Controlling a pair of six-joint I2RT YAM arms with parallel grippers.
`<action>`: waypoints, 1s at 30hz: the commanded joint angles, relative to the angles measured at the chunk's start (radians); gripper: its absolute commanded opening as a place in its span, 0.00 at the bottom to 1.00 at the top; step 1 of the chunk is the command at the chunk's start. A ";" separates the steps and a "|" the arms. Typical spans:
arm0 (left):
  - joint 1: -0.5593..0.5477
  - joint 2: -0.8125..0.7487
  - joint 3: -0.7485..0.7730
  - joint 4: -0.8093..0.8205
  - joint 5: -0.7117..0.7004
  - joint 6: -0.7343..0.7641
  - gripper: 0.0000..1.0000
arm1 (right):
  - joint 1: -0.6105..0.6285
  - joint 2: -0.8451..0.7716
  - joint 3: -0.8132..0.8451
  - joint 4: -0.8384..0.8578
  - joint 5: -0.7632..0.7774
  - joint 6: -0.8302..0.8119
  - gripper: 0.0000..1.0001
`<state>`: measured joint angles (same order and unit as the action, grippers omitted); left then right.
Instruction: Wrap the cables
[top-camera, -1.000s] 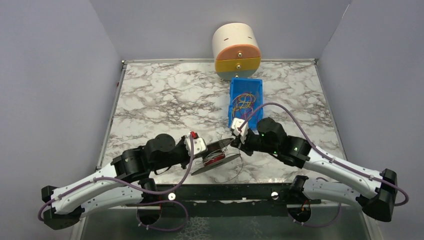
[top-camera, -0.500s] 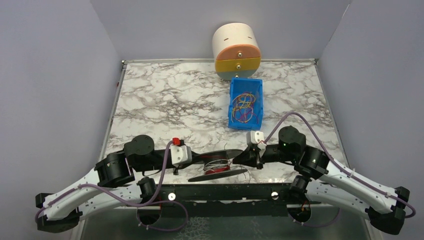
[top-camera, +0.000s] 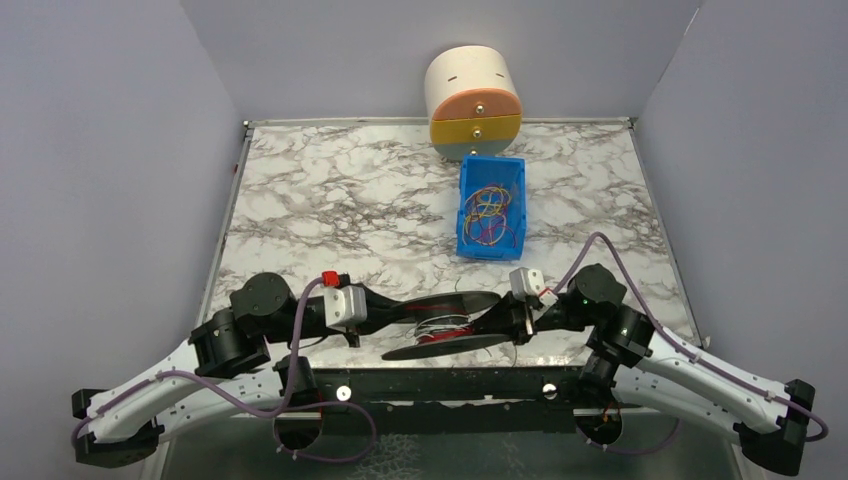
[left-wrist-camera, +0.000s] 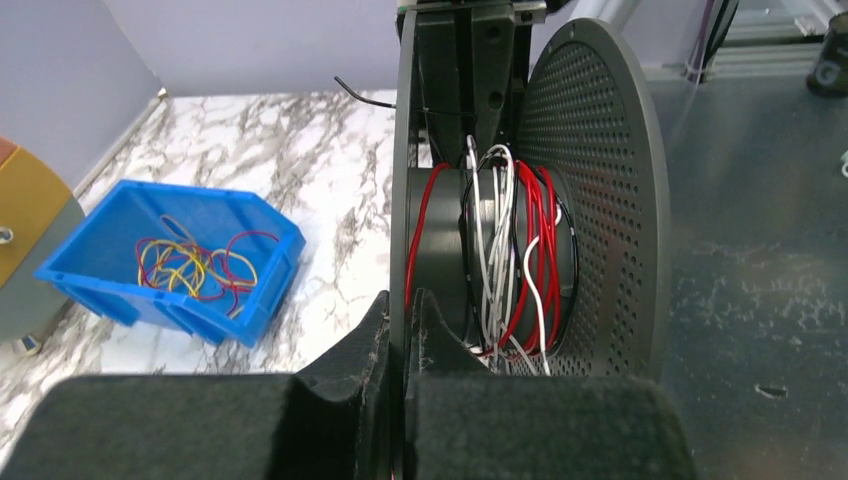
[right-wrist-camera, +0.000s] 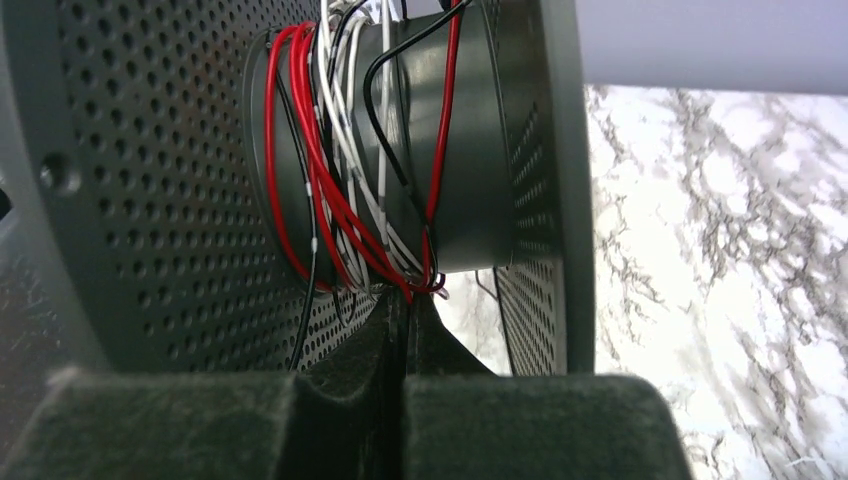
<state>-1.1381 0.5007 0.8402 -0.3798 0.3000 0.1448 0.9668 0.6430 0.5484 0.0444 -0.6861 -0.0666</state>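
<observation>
While both arms hold the spool (top-camera: 445, 325) over the worktop's (top-camera: 330, 200) near edge, wrapping wants steady tension so cables (left-wrist-camera: 510, 250) lie snug on the hub, no slack loops. Left gripper (left-wrist-camera: 405, 305) pinches one perforated flange rim. Right gripper (right-wrist-camera: 402, 315), pressed together, nips cable strands between the flanges, touching the hub's windings.

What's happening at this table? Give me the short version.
Both arms hold a dark grey perforated plastic spool between them at the near edge of the marble table. The left gripper is shut on the rim of one flange. The right gripper is closed between the flanges, apparently pinching the red, white and black cables wound loosely round the hub. More coloured wires lie in the blue plastic bin further back.
</observation>
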 joint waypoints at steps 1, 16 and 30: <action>-0.002 -0.041 -0.042 0.330 -0.014 -0.087 0.00 | -0.004 -0.021 -0.059 0.203 0.034 0.083 0.01; -0.002 -0.039 -0.100 0.507 -0.107 -0.158 0.00 | -0.004 0.015 -0.093 0.368 0.172 0.100 0.14; -0.003 -0.062 -0.073 0.488 -0.129 -0.140 0.00 | -0.004 -0.020 -0.109 0.325 0.186 0.100 0.15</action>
<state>-1.1393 0.4686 0.7361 -0.0032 0.2146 0.0097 0.9665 0.6453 0.4530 0.3653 -0.5346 0.0372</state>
